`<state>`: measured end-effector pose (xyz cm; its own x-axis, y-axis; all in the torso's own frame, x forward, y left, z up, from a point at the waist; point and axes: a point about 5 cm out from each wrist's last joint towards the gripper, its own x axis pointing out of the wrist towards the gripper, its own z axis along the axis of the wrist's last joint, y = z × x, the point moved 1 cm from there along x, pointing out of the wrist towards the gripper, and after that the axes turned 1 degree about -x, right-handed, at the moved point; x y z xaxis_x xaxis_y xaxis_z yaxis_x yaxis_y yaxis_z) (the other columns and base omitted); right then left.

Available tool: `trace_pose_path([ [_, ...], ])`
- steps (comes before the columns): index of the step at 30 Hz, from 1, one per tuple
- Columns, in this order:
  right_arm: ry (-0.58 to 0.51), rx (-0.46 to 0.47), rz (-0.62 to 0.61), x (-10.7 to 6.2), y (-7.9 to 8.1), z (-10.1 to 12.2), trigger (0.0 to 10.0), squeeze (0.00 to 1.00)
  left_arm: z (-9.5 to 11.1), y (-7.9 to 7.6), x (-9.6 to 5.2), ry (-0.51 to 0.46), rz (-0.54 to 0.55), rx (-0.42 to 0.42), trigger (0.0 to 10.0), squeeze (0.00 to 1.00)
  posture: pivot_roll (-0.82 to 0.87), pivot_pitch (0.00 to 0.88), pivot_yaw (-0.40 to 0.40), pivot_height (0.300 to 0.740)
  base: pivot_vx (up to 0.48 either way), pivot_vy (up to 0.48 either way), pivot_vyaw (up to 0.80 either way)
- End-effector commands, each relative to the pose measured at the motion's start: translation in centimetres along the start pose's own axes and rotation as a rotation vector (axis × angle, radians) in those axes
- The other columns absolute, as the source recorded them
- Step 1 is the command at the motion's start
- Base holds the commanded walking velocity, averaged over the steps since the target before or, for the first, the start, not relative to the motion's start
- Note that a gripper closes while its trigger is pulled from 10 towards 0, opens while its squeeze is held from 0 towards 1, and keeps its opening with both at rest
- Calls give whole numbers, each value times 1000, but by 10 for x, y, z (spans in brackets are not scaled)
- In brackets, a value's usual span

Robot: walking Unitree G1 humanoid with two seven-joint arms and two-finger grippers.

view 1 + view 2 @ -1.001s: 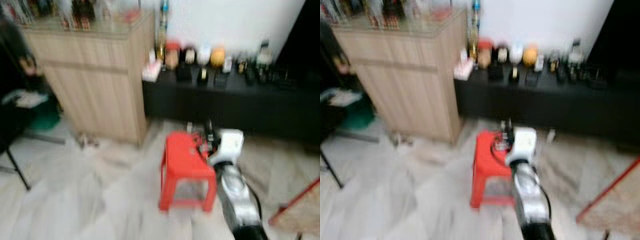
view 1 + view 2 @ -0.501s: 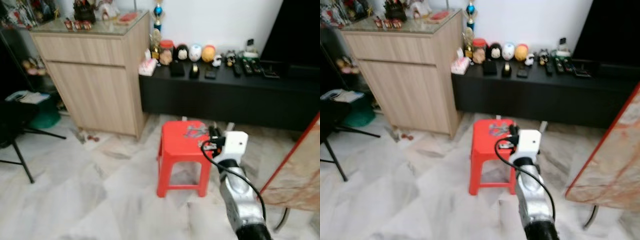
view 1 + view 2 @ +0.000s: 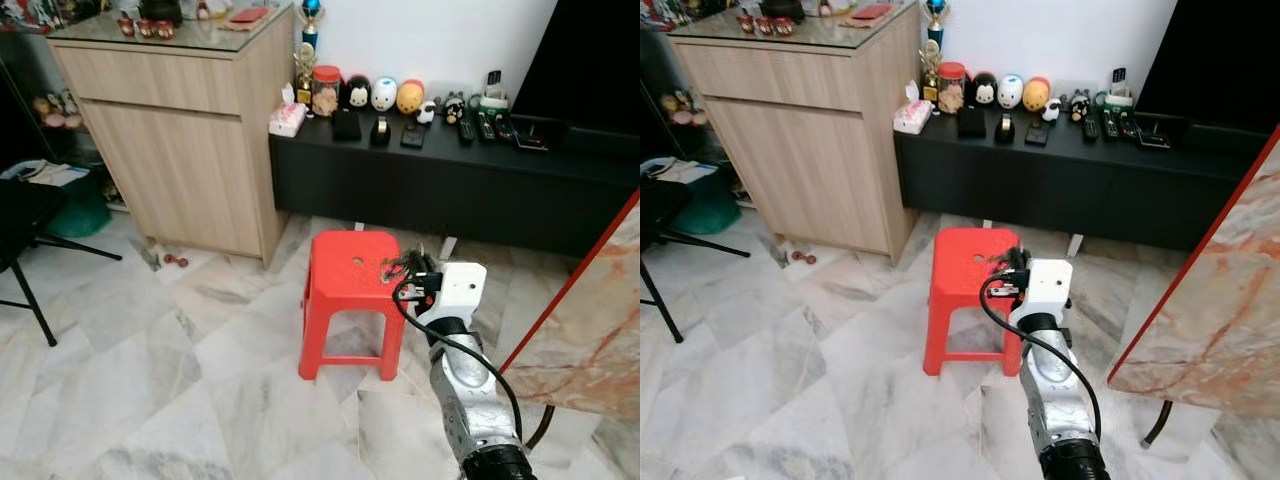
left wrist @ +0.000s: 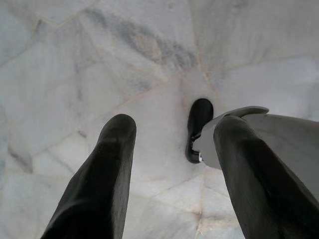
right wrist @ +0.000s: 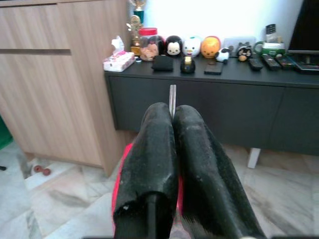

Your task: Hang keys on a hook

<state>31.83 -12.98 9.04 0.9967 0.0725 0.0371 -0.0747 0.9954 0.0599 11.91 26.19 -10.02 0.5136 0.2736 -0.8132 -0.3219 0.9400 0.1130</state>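
The right claw (image 5: 172,117), fingers pressed together, hangs over the red stool (image 3: 350,275); whether it holds keys I cannot tell, so hanging looks undone, while the left claw (image 4: 172,149) gapes wide above the floor (image 4: 75,59).

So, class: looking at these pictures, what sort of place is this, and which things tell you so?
Probably a living room in a home: a low black media console lined with figurines and remote controls, a wooden cabinet, and a red plastic stool on marble floor tiles.

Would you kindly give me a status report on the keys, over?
Right pincer shut above red plastic stool, at the bunch of metal keys; grasp unconfirmed. Left pincer open, idle over marble floor.
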Motion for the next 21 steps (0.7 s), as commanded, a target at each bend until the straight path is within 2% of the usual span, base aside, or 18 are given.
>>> trace_pose_path([
  [1, -25, -6, -5, 3, -1, 8, 10000, 0, -3, 1, -1, 15, -4, 18, 10000, 0, -1, 0, -52, 740, 0, -251, 0],
  [21, -6, -21, -17, 5, -2, 6, 10000, 0, -1, 1, 0, 16, -5, 14, 10000, 0, -7, 0, -51, 740, 0, -277, 0],
])
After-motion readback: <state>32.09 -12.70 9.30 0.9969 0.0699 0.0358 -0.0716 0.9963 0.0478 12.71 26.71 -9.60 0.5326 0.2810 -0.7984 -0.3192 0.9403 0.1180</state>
